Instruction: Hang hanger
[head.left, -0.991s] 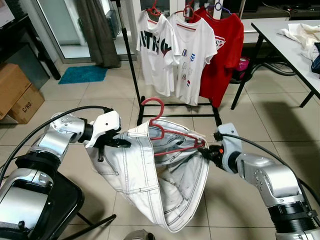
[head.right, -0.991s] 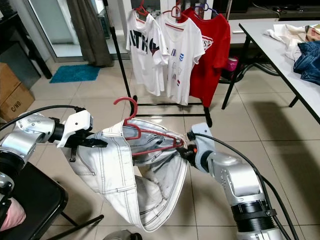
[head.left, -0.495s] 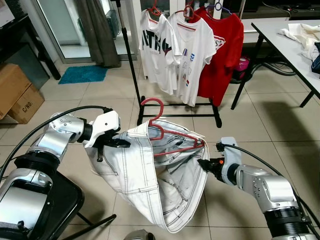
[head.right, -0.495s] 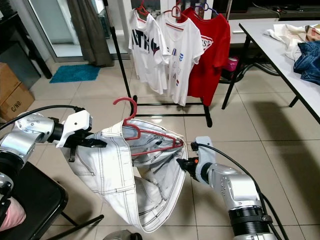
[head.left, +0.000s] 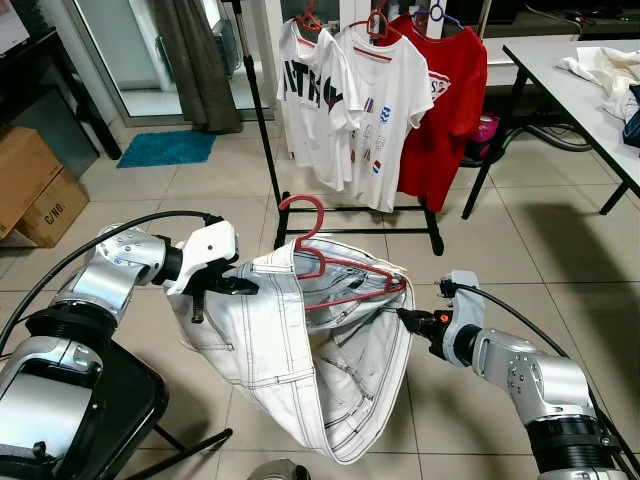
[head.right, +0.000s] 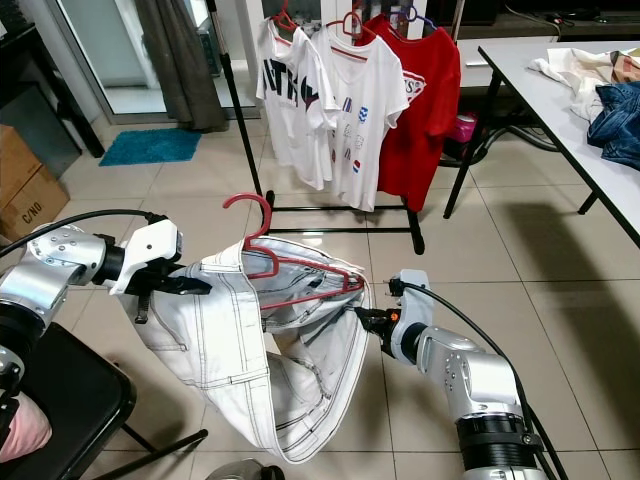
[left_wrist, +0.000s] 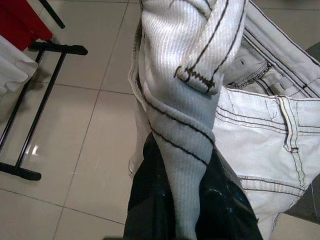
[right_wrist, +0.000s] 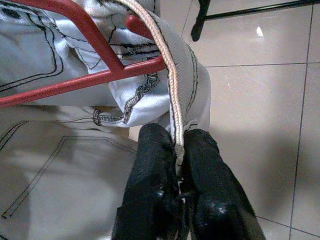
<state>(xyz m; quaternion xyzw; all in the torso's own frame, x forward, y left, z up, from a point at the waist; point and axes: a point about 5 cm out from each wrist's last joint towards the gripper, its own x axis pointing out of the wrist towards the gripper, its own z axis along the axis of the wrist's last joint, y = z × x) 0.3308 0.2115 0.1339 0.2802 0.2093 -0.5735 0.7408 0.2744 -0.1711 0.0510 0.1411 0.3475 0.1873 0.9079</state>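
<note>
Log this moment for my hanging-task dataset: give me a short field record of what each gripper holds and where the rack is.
garment: white jeans, waistband stretched open between the two grippers
hanger: red hanger, sitting inside the waistband, hook pointing up
left gripper: jaws shut on the waistband's left side
right gripper: jaws shut on the waistband's right edge, beside the hanger's end
clothes rack: ahead across the tiled floor, carrying two white T-shirts and a red T-shirt
table: front right, clothes piled on it
</note>
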